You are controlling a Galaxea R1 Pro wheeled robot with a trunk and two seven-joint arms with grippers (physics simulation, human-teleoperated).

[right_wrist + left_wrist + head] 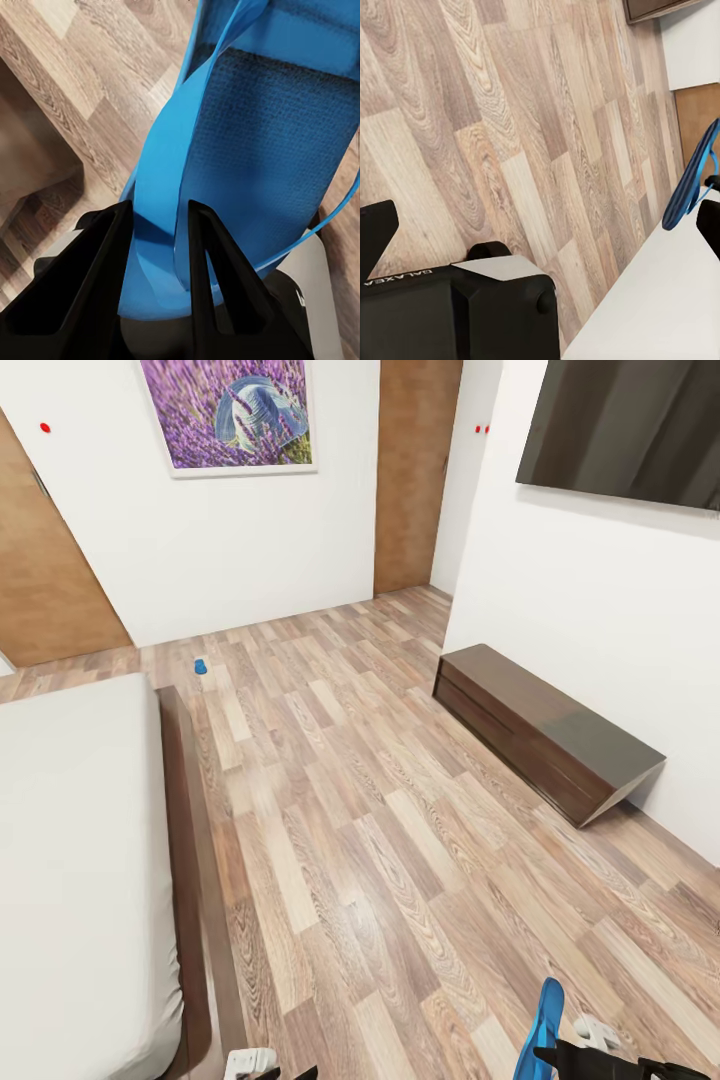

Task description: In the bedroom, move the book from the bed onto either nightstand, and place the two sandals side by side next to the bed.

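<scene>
Bright blue sandal [247, 150] pinched between the two black fingers [97, 285] of the right gripper [154, 255], jaws closed down to a narrow gap on its edge; textured darker blue sole face, smooth lighter blue straps curving around it. In the head view the same sandal [545, 1025] stands on end at the bottom right, held up off the floor above the right arm. From the left wrist view it appears as a slim blue curved strip [690, 184] off to the side. Left gripper [540, 225]: one black finger at each side edge of that view with a wide gap between, nothing held, wood-plank floor [495, 112] beneath. Bed [185, 860] on the left, dark brown frame edge, flat pale grey-white mattress [70, 860]. Light brown plank floor runs ahead. Long low dark-brown bench cabinet [545, 730] against the right wall, under a dark screen [620, 425]. Second sandal [201, 667], small blue shape, lying on the floor far ahead near the bed's far corner, well apart from the held one. Back wall white with a lavender picture [230, 410], wooden door panels [415, 470] on either side.
</scene>
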